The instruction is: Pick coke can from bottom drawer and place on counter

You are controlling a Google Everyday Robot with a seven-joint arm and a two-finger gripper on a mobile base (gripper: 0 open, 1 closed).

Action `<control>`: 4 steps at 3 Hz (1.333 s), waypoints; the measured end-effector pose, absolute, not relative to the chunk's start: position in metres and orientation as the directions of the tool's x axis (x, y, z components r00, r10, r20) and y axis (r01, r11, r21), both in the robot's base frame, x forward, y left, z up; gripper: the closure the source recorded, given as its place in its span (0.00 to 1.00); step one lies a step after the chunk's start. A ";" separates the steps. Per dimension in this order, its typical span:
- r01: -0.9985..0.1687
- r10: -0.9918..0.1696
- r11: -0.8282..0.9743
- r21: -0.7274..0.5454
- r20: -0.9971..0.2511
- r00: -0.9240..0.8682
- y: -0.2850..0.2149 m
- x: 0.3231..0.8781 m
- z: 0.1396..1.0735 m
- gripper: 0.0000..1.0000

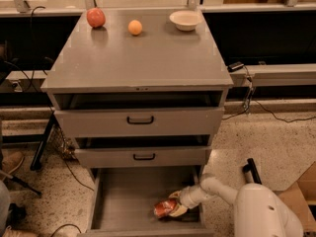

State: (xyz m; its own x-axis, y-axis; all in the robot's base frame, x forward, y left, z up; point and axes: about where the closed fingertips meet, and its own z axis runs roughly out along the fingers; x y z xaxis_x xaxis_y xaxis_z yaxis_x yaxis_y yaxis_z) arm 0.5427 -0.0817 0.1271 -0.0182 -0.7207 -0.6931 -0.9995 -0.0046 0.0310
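Camera view, looking down on a grey three-drawer cabinet.

The gripper point(176, 206) is sitting low inside the bottom drawer point(123, 199), close to its front right corner. It is hanging from a white arm point(217, 189) that is reaching in from the robot's rounded white body point(264, 214), off to the gripper's right. The arm is angling down and leftward over the drawer's right wall. This is probably because the two upper drawers point(140, 120) are jutting out just above and behind the gripper, so the front and sides of the tray are the only open ways in.

The coke can point(163, 209) is lying on its side on the drawer floor. It is right against the gripper's tip on the gripper's left, with its red body slanting toward the drawer's front. The gripper is meeting the can at its end, which suits a grasp across the can's body. Whether the gripper is spread or pinching the can cannot be told from here.

The counter point(138, 63) is lying well above and behind the gripper. An apple point(96, 17), an orange point(135, 27) and a pale bowl point(185, 19) are lined up along its far edge, well apart from the gripper. The counter's nearer stretch therefore looks like the natural landing spot.

The can is not yet lifted, so the task seems to be at the grasping step.
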 end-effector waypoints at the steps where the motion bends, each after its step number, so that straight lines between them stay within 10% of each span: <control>1: -1.000 -0.656 -0.008 0.016 -0.754 -0.007 -0.089 0.536 0.151 0.96; 4: -0.989 -0.654 -0.016 -0.148 -0.746 0.122 -0.175 0.524 0.332 1.00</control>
